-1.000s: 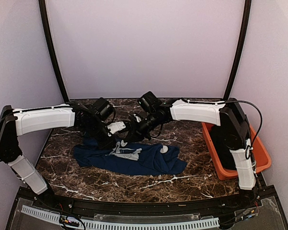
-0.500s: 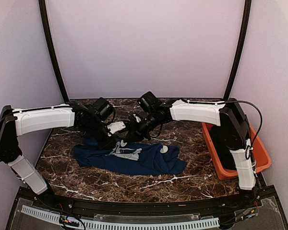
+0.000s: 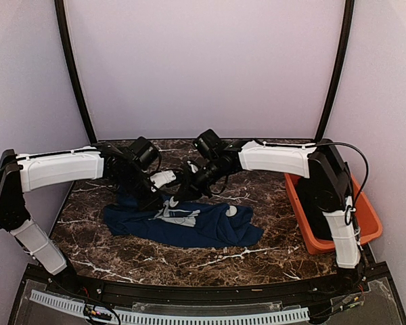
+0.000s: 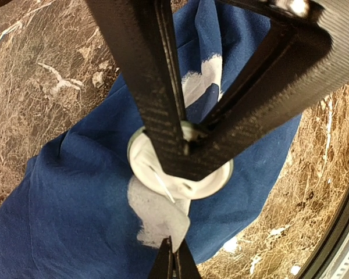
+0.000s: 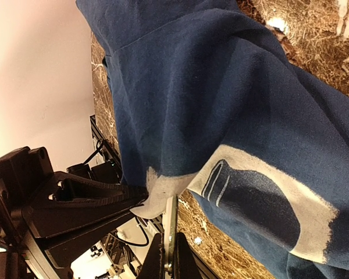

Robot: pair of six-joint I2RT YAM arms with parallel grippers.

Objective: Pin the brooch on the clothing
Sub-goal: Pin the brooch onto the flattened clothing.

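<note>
Findings at the back-centre of the marble table [image 3: 108, 250]:

1. We find the right gripper [image 4: 186, 152] pressed together on the brooch [image 4: 154, 174]. Its two black fingers converge on the middle of the disc and cover that part. The disc's white back and thin rim show to either side of them.

2. The brooch is off the table, held against a raised fold of the T-shirt [image 4: 75, 197]. It sits directly at the right fingertips, partly over the shirt's pale print [image 4: 160, 218].

3. The left gripper [image 4: 174, 261] comes in from the opposite side, jaws closed. Its tips meet the edge of that same pale patch just below the brooch. We judge them to be nipping the cloth there, though the contact itself is small in both wrist views.

4. The rest of the shirt lies spread on the table below both arms. An orange bin [image 3: 369, 218] stands well apart at the right edge.
</note>
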